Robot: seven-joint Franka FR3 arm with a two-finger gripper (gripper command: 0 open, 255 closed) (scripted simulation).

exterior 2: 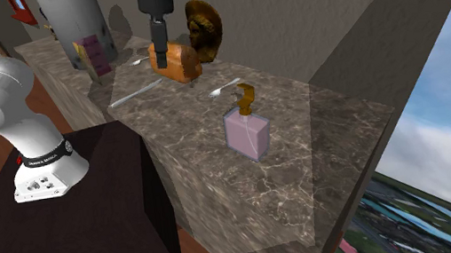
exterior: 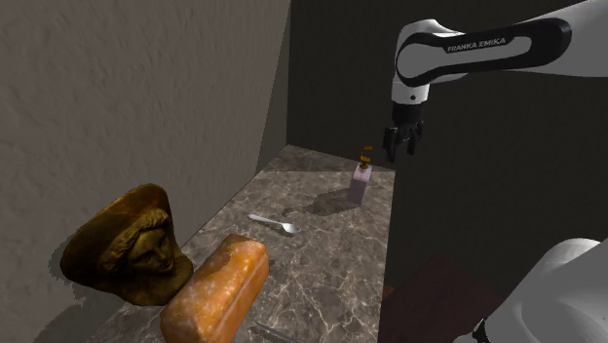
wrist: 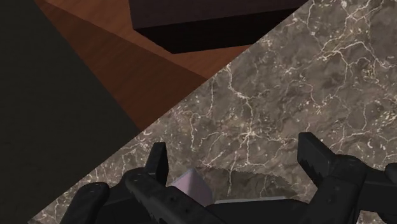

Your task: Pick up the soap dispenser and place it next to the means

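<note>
Gripper [exterior: 400,152], fingers spread, hovers over soap dispenser [exterior: 360,183] toward counter's [exterior: 322,248] stand-side edge.

Soap dispenser [wrist: 192,186] showing just a pale corner, gripper [wrist: 233,150] hiding the rest; loaf [exterior: 219,287] running off the shoulder view's bottom edge.

Grey-brown marble counter [exterior: 331,244] against rough grey wall [exterior: 127,88]; reddish wood floor [wrist: 159,70]; cloudy sky [exterior 2: 447,119] beyond wall edge.
</note>
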